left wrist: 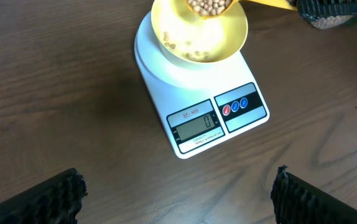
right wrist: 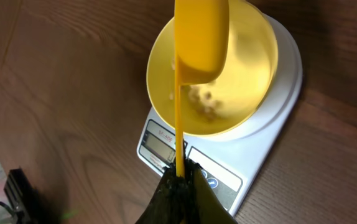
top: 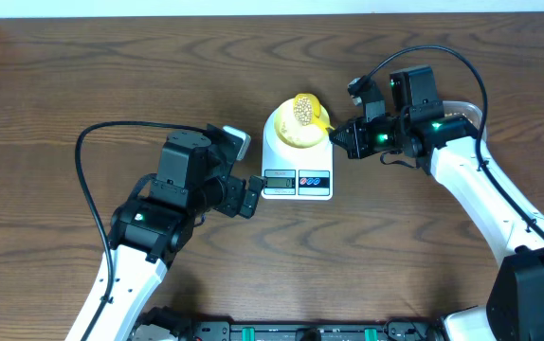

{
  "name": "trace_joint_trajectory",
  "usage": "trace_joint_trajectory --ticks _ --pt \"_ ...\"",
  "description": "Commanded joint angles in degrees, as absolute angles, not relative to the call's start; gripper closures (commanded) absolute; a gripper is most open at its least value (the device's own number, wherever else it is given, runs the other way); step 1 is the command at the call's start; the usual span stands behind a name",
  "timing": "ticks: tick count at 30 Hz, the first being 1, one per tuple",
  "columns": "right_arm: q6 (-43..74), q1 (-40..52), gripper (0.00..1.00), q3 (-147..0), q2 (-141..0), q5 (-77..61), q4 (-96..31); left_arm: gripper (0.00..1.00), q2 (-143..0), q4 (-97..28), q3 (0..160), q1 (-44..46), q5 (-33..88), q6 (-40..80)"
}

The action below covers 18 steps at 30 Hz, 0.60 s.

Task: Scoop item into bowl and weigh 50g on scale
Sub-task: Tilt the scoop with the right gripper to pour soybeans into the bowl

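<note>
The white scale stands mid-table with the pale-yellow bowl on its platform. My right gripper is shut on the handle of a bright-yellow scoop. It holds the scoop over the bowl, heaped with tan beans. In the right wrist view the scoop hangs above the bowl, and a few beans lie in the bowl's bottom. My right gripper pinches the thin handle. My left gripper is open and empty, just left of the scale.
The scale's grey display and red and blue buttons face my left gripper. Some more beans show under the right gripper's black fingers at the top right.
</note>
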State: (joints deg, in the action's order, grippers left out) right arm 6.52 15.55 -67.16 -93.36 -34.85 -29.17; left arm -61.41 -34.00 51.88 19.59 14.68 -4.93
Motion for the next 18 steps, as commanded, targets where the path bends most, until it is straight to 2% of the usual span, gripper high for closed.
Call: trace_joint_trajectory --ticks 1,18 --pt "5.1 15.9 0.98 -67.4 -92.1 -34.6 -29.1 0.02 -61.4 -33.7 51.9 19.3 14.3 -5.3" --pt "3.1 15.9 0.98 -67.4 -92.1 -31.8 -29.1 0.02 -61.4 -33.7 51.9 19.3 14.3 -5.3"
